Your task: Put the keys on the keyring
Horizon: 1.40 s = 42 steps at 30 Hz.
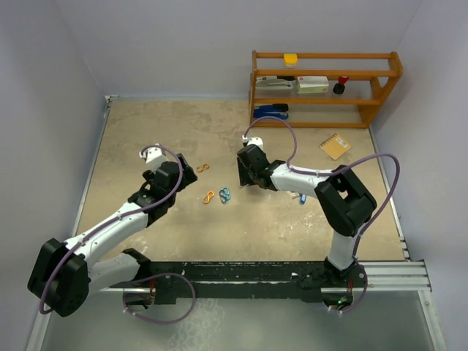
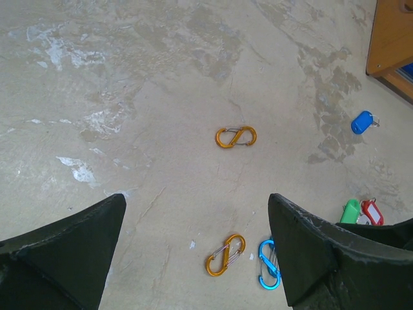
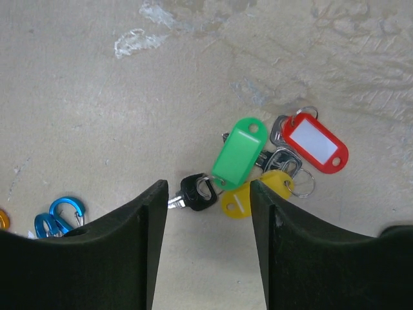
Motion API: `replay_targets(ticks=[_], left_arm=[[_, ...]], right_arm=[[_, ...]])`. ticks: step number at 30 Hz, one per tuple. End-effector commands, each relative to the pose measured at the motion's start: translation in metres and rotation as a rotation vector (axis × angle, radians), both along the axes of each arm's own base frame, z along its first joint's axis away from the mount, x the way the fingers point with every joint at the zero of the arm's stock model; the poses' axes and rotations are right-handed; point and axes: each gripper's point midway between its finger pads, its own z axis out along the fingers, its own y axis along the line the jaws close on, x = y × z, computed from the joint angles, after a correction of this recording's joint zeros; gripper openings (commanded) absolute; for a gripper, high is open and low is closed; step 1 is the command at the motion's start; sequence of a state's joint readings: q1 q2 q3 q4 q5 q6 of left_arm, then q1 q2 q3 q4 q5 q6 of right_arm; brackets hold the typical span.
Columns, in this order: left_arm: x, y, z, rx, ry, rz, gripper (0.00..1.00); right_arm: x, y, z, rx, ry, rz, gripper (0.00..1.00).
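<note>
The keys lie in a small heap in the right wrist view: a green tag, a red tag, a yellow tag and a black-headed key. My right gripper hangs open just over them, with the black key between its fingertips. A blue-tagged key lies apart. My left gripper is wide open and empty above two orange figure-eight clips and a blue one. I cannot tell which of these is the keyring.
A wooden shelf with a stapler and boxes stands at the back right. A yellow notepad lies in front of it. The right arm's elbow rises over the table's right side. Walls close in the left and right.
</note>
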State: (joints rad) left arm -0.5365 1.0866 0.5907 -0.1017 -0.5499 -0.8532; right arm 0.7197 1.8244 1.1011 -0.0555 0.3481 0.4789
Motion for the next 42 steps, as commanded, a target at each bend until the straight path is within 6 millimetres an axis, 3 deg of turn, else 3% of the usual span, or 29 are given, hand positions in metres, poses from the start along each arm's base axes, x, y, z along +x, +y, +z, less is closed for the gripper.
replay_targets(ticks=[1, 17, 29, 42], left_arm=[[0.007, -0.002, 0.006, -0.018, -0.035, 0.001, 0.88], [0.005, 0.001, 0.005, -0.008, -0.034, 0.007, 0.88], [0.004, 0.002, 0.004, -0.010, -0.032, 0.009, 0.88], [0.004, 0.002, 0.002, -0.012, -0.029, 0.011, 0.88]], right_arm=[[0.012, 0.013, 0.011, 0.043, -0.024, -0.012, 0.56], [0.010, 0.016, -0.003, 0.038, 0.012, -0.002, 0.41], [0.009, 0.011, 0.003, 0.033, -0.009, -0.011, 0.37], [0.008, 0.006, 0.005, 0.017, -0.015, -0.021, 0.25]])
